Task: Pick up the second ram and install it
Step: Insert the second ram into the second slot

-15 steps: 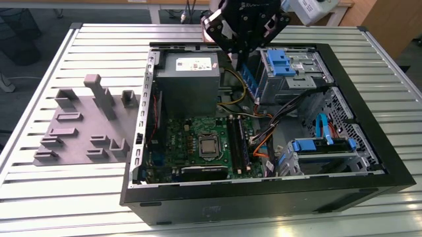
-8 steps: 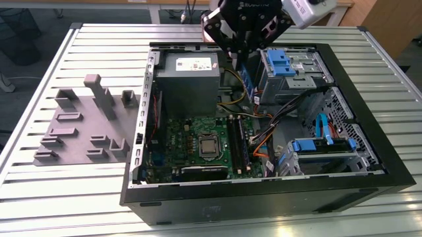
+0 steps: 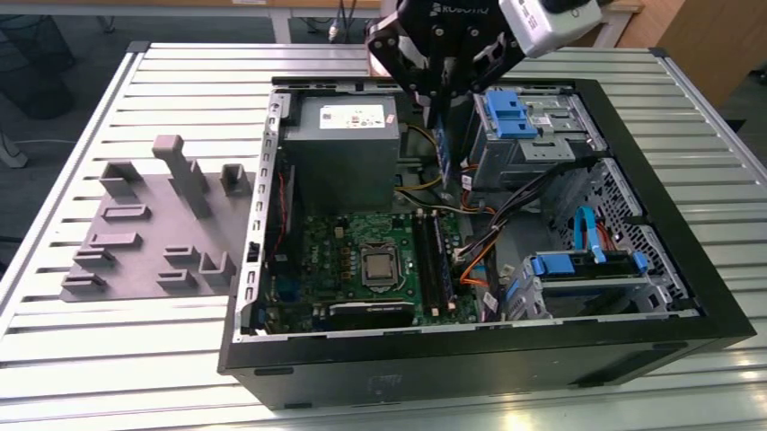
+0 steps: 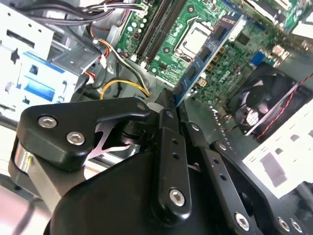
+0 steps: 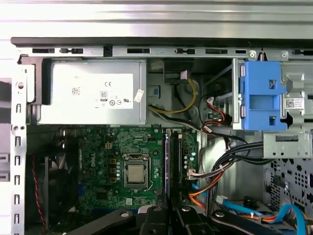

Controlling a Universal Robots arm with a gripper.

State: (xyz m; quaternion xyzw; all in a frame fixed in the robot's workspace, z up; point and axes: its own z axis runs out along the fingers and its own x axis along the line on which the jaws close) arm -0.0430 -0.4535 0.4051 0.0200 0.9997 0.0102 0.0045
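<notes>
The second ram [image 3: 446, 157] is a narrow blue board hanging on end above the open computer case [image 3: 359, 355], over the cables between the power supply and the drive cage. My gripper [image 3: 441, 112] is shut on its upper end. In the second wrist view the blue stick [image 4: 205, 54] juts out from between the black fingers [image 4: 166, 122] toward the green motherboard [image 4: 171, 54]. In the first wrist view the ram [image 5: 168, 161] shows edge-on, in line with the long black memory slots [image 5: 177, 156], above the gripper [image 5: 169, 215].
A grey power supply [image 3: 341, 144] and a blue-fronted drive cage [image 3: 522, 117] flank the stick. Loose cables [image 3: 504, 206] run beside the slots [image 3: 432, 260]. The processor socket [image 3: 377, 265] lies nearby. A grey parts fixture [image 3: 156, 224] stands at the exterior view's left.
</notes>
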